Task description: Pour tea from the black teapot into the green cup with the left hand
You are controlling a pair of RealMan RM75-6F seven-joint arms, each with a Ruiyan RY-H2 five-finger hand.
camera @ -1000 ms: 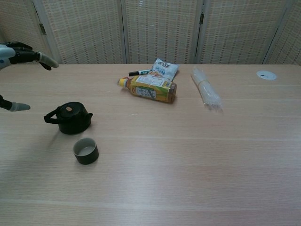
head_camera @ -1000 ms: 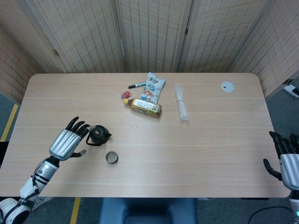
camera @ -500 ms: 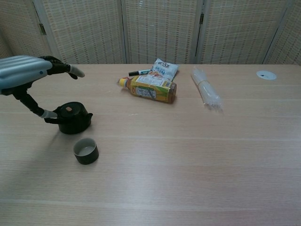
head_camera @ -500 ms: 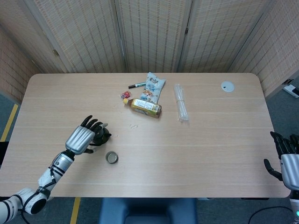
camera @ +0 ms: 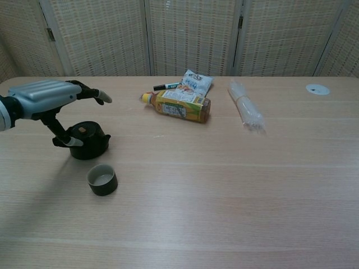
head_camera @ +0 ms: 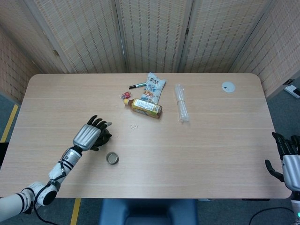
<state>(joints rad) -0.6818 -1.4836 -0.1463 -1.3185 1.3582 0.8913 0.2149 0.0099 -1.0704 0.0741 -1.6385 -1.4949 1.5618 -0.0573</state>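
The left hand (camera: 47, 96) has advanced from the left edge of the light wooden counter (head_camera: 211, 140) and is now positioned directly above the small round black teapot (camera: 87, 140). Half a second ago it hovered slightly further left. Its fingers (camera: 90, 91) are spread apart over the lid, and the thumb reaches down to the handle side of the teapot; whether it touches the handle cannot be determined. The hand holds nothing. In the head view the left hand (head_camera: 90, 136) covers most of the teapot (head_camera: 106, 138).

The teapot stands upright in the left half of the counter, in the same place as before. The dark green cup (camera: 102, 179) stands upright just beside it, toward the near edge, also unmoved and untouched.

The right hand (head_camera: 287, 157) remains off the right edge of the counter near its near corner, fingers apart and holding nothing.

A yellow-labelled drink bottle (camera: 179, 106) lies on its side toward the far edge, near the middle of the counter.
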